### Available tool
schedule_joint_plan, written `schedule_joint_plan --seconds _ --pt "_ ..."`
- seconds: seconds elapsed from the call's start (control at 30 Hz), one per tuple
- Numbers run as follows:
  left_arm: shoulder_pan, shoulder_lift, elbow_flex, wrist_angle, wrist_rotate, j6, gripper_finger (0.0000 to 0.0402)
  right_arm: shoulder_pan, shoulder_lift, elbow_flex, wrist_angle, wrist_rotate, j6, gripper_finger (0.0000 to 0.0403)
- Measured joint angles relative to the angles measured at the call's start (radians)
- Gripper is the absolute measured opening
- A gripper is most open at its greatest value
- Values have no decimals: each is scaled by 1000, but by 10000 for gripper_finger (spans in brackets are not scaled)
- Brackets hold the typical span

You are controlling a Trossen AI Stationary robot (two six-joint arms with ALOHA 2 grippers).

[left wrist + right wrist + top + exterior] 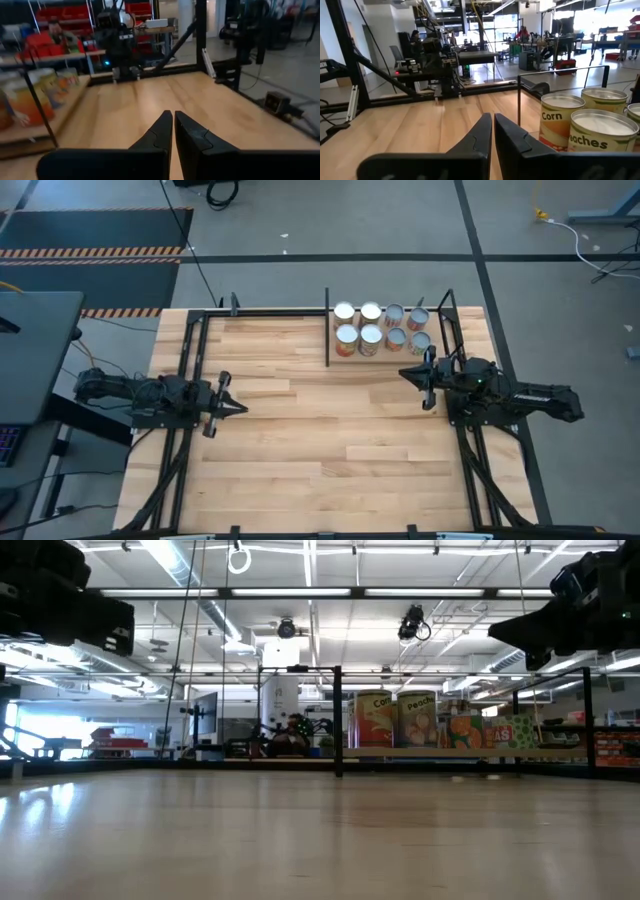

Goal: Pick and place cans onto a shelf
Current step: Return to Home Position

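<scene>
Standing near the right claw (404, 373) (closed), shelved cans (371, 337).

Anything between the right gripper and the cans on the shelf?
No loose item shows between them. The right gripper, shut, hangs over the table near the shelf, where the cans stand. Only the shelf's own thin black post rises near that line. The left gripper waits across the table.

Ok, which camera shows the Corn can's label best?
The right wrist view: the Corn can stands close, its label readable. The low view shows it far off on the shelf; the high view shows only can tops; the left wrist view, nothing legible.
</scene>
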Motion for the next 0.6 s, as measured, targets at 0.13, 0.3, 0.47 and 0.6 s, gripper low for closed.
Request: schedule_joint_plan --seconds 0.13,0.3,0.47,0.6 --pt "0 0 -1 7 0 -118 25 0 0 0 6 3 0 27" --pt "0 1 -2 31 4 -154 25 0 0 0 13 4 0 28" --pt "0 1 -2 37 3 -154 25 0 0 0 14 5 0 27" --pt "0 1 -2 38 3 -154 25 0 0 0 14 5 0 28"
